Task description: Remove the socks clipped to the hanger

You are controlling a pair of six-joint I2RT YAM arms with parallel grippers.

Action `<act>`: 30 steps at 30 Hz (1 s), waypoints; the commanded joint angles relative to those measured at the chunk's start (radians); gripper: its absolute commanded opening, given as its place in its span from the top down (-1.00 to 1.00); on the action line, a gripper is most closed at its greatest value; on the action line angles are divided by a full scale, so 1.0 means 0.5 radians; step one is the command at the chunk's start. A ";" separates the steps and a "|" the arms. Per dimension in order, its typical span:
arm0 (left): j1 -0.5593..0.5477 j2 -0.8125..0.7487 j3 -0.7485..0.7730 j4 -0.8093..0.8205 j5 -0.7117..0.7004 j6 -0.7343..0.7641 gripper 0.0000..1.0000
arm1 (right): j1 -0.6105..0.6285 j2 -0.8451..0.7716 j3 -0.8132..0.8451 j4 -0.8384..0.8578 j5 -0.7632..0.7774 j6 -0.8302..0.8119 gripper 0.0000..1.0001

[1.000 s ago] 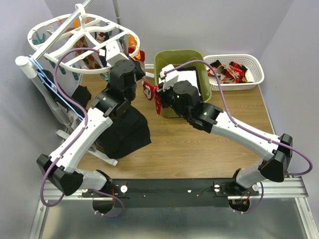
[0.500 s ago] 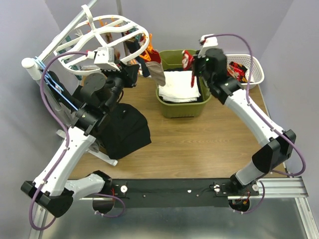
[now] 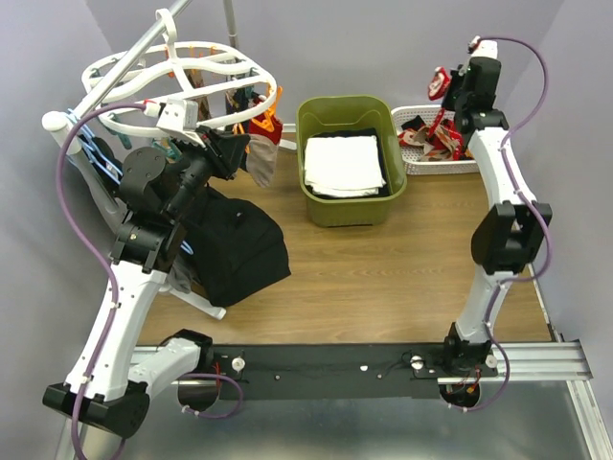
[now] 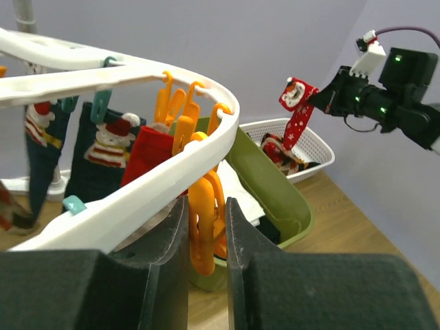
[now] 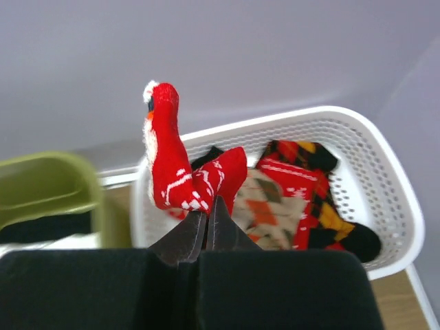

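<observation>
The white oval hanger (image 3: 124, 120) stands at the far left and its rim crosses the left wrist view (image 4: 137, 192). Socks still hang from its clips, among them a red one (image 4: 151, 155), dark Santa ones (image 4: 103, 148) and a beige one (image 3: 261, 158). My left gripper (image 3: 235, 151) is under the rim, its jaws closed on an orange clip (image 4: 205, 227). My right gripper (image 3: 452, 88) is shut on a red sock (image 5: 172, 172), also seen from above (image 3: 441, 84), and holds it above the white mesh basket (image 5: 385, 179).
The basket (image 3: 450, 168) at the far right holds several socks (image 5: 289, 199). A green bin (image 3: 350, 206) with a folded white cloth (image 3: 342, 163) sits at the back centre. A large black garment (image 3: 239, 249) hangs on the rack below the hanger.
My right arm has swung from the green bin to above the white basket, carrying the red sock. My left arm has pulled back left and sits at an orange clip on the rim.
</observation>
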 commanded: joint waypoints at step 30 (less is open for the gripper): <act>0.127 -0.001 -0.156 0.063 0.439 -0.105 1.00 | 0.684 -0.529 -0.705 0.366 -1.023 0.045 -1.00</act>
